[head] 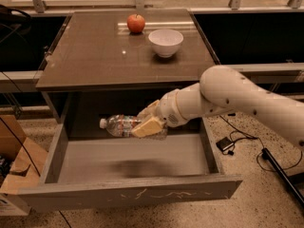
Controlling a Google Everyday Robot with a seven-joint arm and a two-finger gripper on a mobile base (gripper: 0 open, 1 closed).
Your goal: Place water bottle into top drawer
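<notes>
over the open top drawer (128,194), the gripper (148,122) is clamping the water bottle (118,125) on its side, cap pointing left, above the grey floor near the back. up on the table (95,56), an apple (136,23) and white bowl (166,42) are sitting.
</notes>
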